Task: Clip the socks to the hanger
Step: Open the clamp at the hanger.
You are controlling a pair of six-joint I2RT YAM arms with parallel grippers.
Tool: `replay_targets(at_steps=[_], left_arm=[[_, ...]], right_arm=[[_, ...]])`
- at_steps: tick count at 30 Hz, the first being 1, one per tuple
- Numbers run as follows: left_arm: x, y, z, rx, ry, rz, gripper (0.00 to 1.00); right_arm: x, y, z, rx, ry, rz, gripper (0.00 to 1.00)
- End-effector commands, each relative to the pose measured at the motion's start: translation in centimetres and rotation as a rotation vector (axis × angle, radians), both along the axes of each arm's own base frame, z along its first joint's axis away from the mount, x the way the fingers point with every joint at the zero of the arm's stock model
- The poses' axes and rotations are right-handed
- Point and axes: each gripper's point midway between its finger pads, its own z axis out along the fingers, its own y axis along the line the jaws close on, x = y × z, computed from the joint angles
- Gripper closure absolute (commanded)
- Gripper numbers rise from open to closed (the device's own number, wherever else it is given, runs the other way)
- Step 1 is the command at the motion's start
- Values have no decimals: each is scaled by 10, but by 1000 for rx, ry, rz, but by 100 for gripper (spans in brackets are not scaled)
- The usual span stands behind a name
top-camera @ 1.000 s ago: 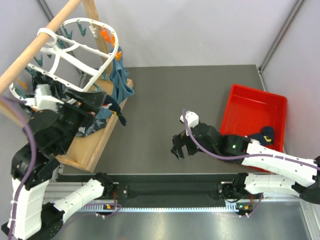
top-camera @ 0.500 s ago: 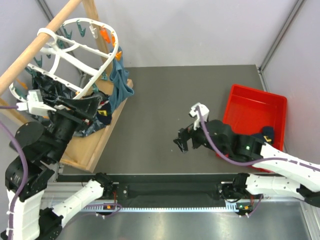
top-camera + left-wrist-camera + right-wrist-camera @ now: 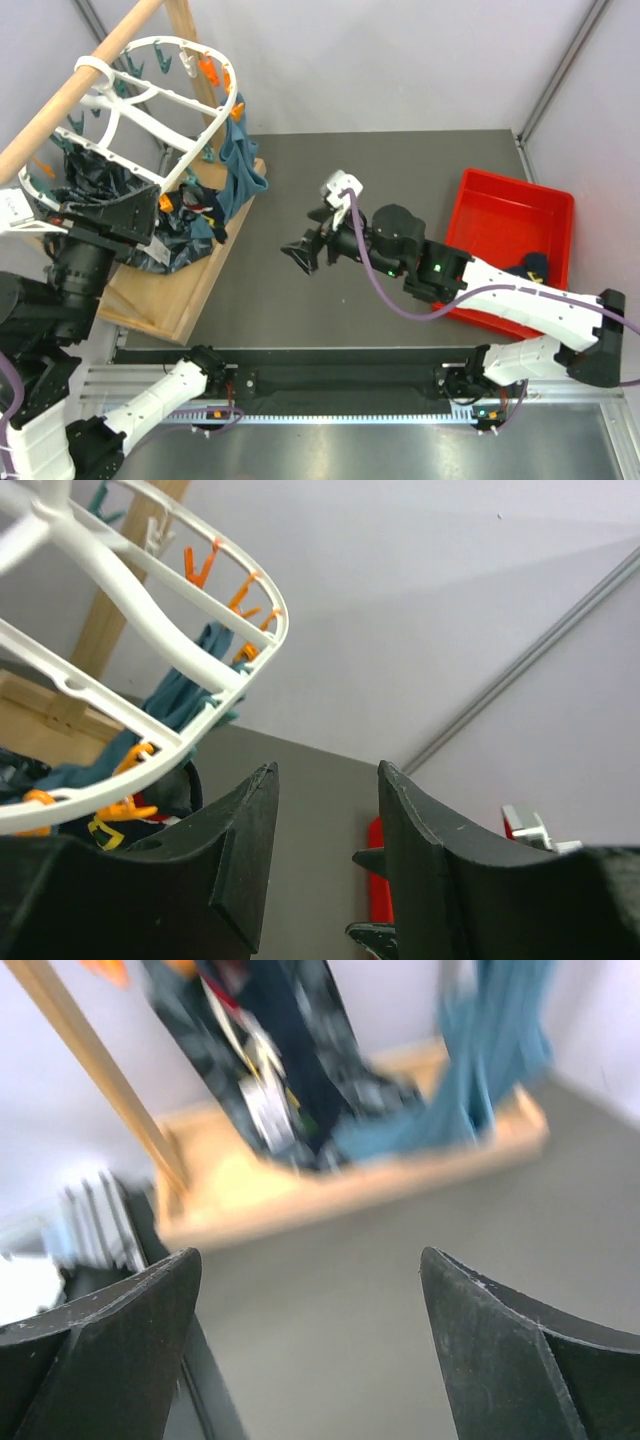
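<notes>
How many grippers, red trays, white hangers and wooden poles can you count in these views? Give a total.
Grippers: 2, left gripper and right gripper
Red tray: 1
White hanger: 1
Wooden pole: 1
Total: 5

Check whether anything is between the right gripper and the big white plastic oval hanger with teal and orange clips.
Nothing on the dark grey table blocks the open, empty right gripper; that stretch is bare. At the white oval hanger itself, a teal-blue garment hangs on the side facing the gripper, above the wooden base.
</notes>
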Motion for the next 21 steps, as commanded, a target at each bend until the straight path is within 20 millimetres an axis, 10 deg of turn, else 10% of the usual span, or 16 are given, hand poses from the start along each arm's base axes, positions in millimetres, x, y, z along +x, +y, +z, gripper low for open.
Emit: replay_targets(at_steps=[1, 13, 21], left_arm=[[-6, 17, 21, 78, -96, 73, 51], [7, 31, -3, 235, -31, 174, 52], [34, 19, -34, 207, 57, 197, 45]], right_arm=[[-9, 31, 84, 216, -183, 115, 12], [-3, 109, 123, 347, -282, 222, 15], [-14, 140, 122, 394, -353, 218, 37]])
